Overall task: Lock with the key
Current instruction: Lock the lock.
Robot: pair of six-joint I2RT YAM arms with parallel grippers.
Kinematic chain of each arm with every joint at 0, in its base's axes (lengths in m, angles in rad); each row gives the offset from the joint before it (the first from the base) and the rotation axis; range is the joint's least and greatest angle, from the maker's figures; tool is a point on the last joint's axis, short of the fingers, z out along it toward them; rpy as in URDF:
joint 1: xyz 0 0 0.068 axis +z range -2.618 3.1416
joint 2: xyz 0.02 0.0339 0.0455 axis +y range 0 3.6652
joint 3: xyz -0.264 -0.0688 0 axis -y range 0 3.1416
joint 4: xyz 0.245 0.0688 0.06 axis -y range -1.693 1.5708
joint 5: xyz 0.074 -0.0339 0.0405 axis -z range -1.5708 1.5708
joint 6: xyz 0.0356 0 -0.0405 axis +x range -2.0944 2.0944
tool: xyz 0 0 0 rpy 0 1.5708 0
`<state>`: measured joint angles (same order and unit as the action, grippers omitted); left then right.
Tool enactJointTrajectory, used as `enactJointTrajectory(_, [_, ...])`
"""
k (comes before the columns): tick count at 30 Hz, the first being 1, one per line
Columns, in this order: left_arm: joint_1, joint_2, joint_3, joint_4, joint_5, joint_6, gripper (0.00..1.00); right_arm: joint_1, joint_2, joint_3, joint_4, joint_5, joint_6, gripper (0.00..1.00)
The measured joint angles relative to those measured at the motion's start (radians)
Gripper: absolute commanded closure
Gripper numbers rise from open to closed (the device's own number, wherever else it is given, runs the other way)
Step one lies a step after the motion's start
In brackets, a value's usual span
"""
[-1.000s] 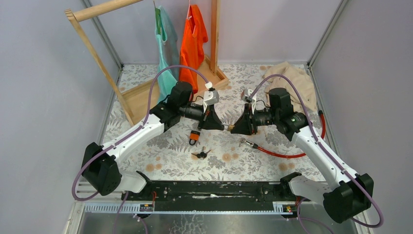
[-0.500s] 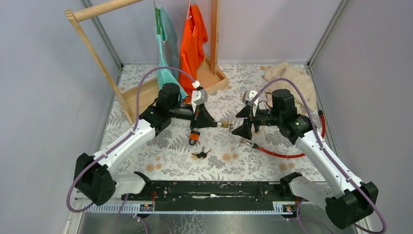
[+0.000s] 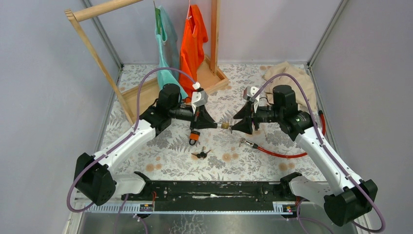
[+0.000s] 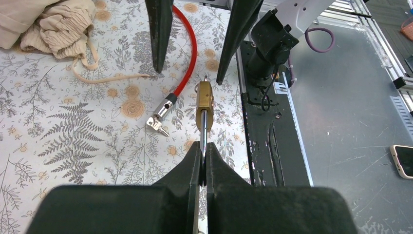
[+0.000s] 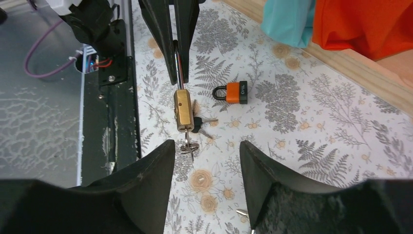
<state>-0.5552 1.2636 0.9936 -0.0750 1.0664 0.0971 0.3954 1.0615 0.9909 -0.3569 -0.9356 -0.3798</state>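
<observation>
My left gripper [image 3: 215,125] is shut on the steel shackle of a brass padlock [image 3: 225,125] and holds it level above the table; it also shows in the left wrist view [image 4: 203,146], with the padlock [image 4: 204,105] just beyond it. A small silver key [image 5: 188,144] sticks out of the padlock's [image 5: 183,109] free end. My right gripper [image 3: 234,126] is open and faces that end; in the right wrist view [image 5: 205,144] the key lies close to the left fingertip, untouched.
An orange padlock [image 3: 194,136] and a black-headed key bunch [image 3: 200,154] lie on the floral cloth below the grippers. A red cable [image 3: 277,153] with a metal end [image 3: 246,142] lies at the right. A beige cloth [image 3: 292,80] and a wooden rack [image 3: 146,95] with garments stand behind.
The left gripper drew back left with the brass padlock. The right gripper opened and pulled away from it, then came back close to the key end, still open.
</observation>
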Motion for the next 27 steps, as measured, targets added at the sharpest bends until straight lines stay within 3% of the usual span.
enactJointTrajectory(24, [0.0, 0.003, -0.003, 0.003, 0.007, -0.007, 1.0, 0.008, 0.055, 0.001, 0.034, -0.097, 0.064, 0.62])
enactJointTrajectory(27, [0.0, 0.003, -0.003, 0.005, 0.007, -0.01, 1.0, 0.014, 0.061, 0.001, 0.034, -0.097, 0.063, 0.71])
